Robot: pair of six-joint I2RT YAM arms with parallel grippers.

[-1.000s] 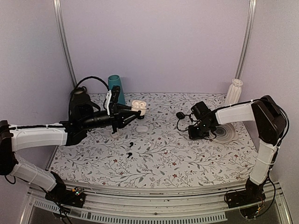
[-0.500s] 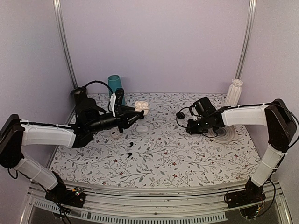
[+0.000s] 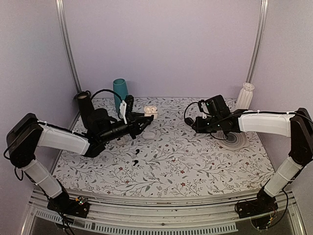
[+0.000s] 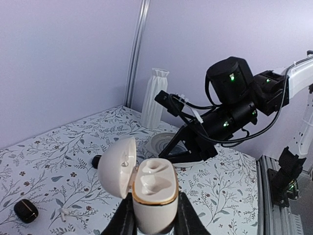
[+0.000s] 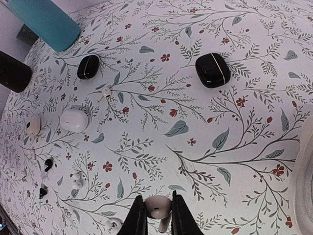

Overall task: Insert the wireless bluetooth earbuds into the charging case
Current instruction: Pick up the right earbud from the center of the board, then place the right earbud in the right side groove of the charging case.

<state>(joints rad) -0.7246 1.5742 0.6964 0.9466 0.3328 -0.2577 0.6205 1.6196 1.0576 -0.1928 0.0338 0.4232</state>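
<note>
My left gripper (image 3: pixel 146 117) is shut on the white charging case (image 3: pixel 150 110) at the back middle of the table. In the left wrist view the case (image 4: pixel 154 193) stands upright between the fingers of my left gripper (image 4: pixel 154 220). Its lid is swung open to the left, and both hollows look empty. My right gripper (image 3: pixel 195 127) is right of the case, some way apart. In the right wrist view my right gripper (image 5: pixel 158 213) is shut on a white earbud (image 5: pixel 159 208) with its stem pointing down, above the floral table.
Two black pebble cases (image 5: pixel 212 69) (image 5: pixel 88 66), a closed white case (image 5: pixel 74 120) and loose white earbuds (image 5: pixel 77 180) lie on the table. Black earbuds (image 3: pixel 136 152) lie mid-table. A teal cup (image 3: pixel 120 90), a black cylinder (image 3: pixel 84 104) and a white vase (image 3: pixel 246 95) stand at the back, and a plate lies at the right.
My left arm has stretched further back and carried the open case slightly right. My right gripper has moved back and left with the earbud, away from the plate.
</note>
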